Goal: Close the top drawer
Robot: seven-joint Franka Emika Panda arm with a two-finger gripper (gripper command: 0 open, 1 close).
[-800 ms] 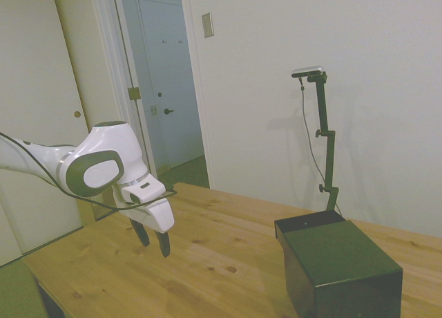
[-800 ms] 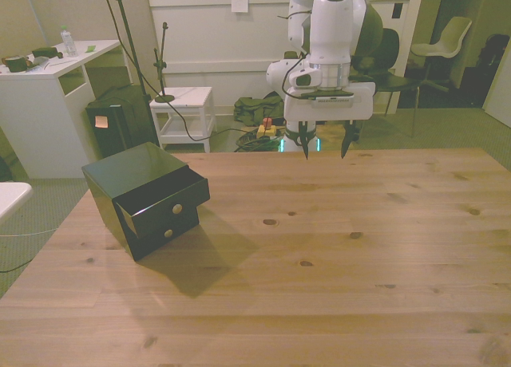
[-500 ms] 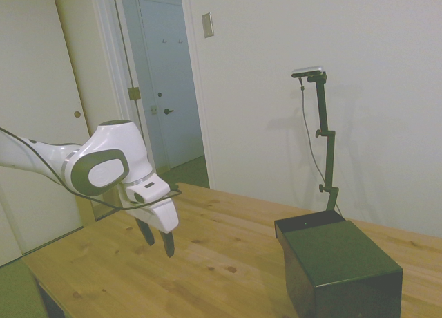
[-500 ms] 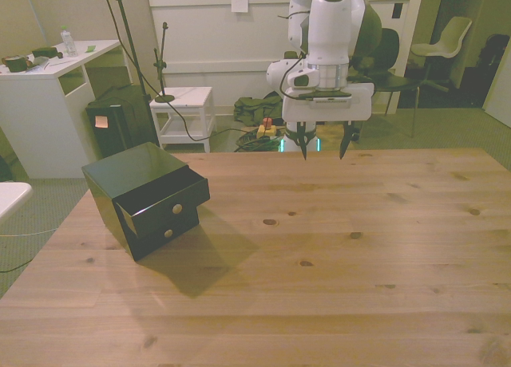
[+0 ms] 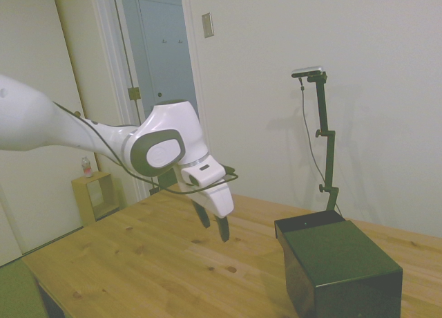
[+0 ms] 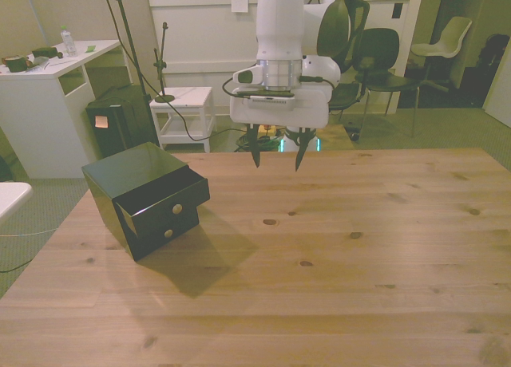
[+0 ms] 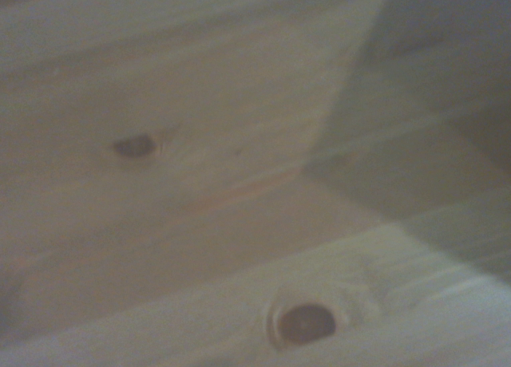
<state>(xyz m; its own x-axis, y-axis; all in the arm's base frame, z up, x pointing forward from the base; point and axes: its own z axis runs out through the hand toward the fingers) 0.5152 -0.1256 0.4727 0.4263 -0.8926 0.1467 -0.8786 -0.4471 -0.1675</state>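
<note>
A small glossy black cabinet (image 6: 136,175) stands on the wooden table (image 6: 335,255) at the front view's left. Its top drawer (image 6: 166,198) is pulled partway out, with a small round knob on its face. In the side view the cabinet (image 5: 342,266) shows at the right, and the drawer's rim (image 5: 309,222) juts from it. My gripper (image 6: 275,154) hangs open above the table's far part, to the right of the cabinet in the front view and well apart from it. In the side view the gripper (image 5: 212,223) points down, empty. The wrist view shows only blurred wood.
A lower drawer (image 6: 169,227) with its own knob sits shut under the top one. Beyond the table stand a white desk (image 6: 48,104), a white side table (image 6: 182,112) and chairs (image 6: 447,44). The cabinet's shadow (image 6: 200,255) lies beside it.
The arm has swung the open gripper toward the cabinet's side of the table, leftward in the front view and rightward in the side view. The drawer has not moved.
</note>
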